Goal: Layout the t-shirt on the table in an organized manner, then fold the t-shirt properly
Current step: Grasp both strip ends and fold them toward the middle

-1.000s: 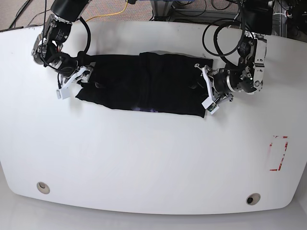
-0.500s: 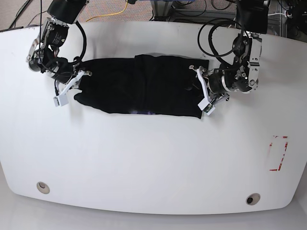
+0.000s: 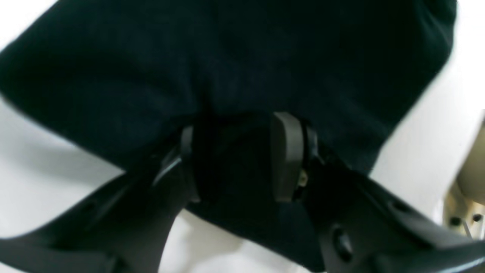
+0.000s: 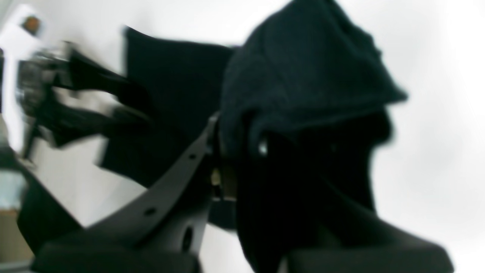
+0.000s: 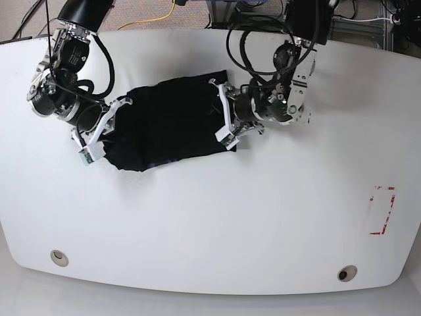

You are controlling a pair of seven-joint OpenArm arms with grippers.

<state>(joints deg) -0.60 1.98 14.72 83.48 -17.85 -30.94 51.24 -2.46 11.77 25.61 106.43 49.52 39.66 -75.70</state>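
The black t-shirt (image 5: 168, 122) lies bunched on the white table (image 5: 210, 230), stretched between my two grippers, with its print hidden. My left gripper (image 5: 225, 124) holds the shirt's right edge; in the left wrist view (image 3: 237, 159) black cloth (image 3: 227, 57) fills the gap between the fingers (image 3: 286, 155). My right gripper (image 5: 104, 135) is shut on the shirt's left end; in the right wrist view (image 4: 246, 151) the cloth (image 4: 303, 76) drapes over it in a lifted hump.
A red tape rectangle (image 5: 381, 210) marks the table's right side. Two metal-ringed holes (image 5: 59, 257) (image 5: 346, 273) sit near the front edge. Cables and a metal frame (image 5: 355, 23) stand behind the table. The left arm shows blurred in the right wrist view (image 4: 57, 98).
My left gripper has carried the shirt's right edge far to the left in the base view, so the shirt is much shorter and bunched. My right gripper has risen and shifted a little.
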